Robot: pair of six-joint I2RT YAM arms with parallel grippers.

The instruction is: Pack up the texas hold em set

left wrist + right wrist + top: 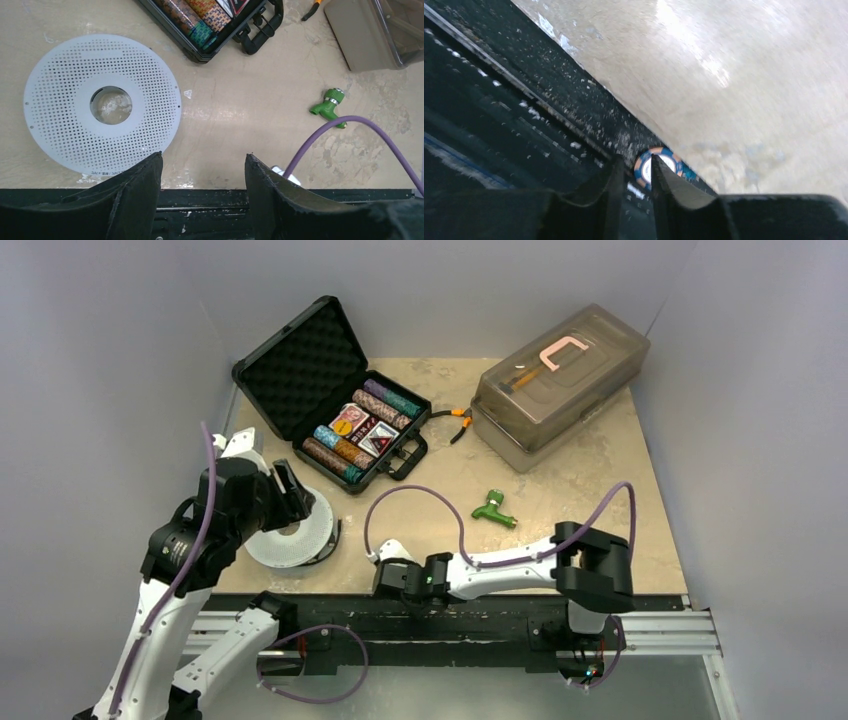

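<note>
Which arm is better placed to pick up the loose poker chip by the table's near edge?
Right. The right gripper sits directly at the chip, jaws a narrow gap apart. The left gripper hangs open beside the white perforated disc, with no loose chip in its view.

You have bare tabletop (425, 525) between the perforated disc (295, 540) and the green faucet (494, 508), straight up to the open case (300, 365).

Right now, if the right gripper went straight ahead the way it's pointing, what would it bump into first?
Probably the poker chip, blue and orange, lying just beyond the narrowly parted fingertips of the right gripper. The picture is blurry, so I cannot tell how close it is.
</note>
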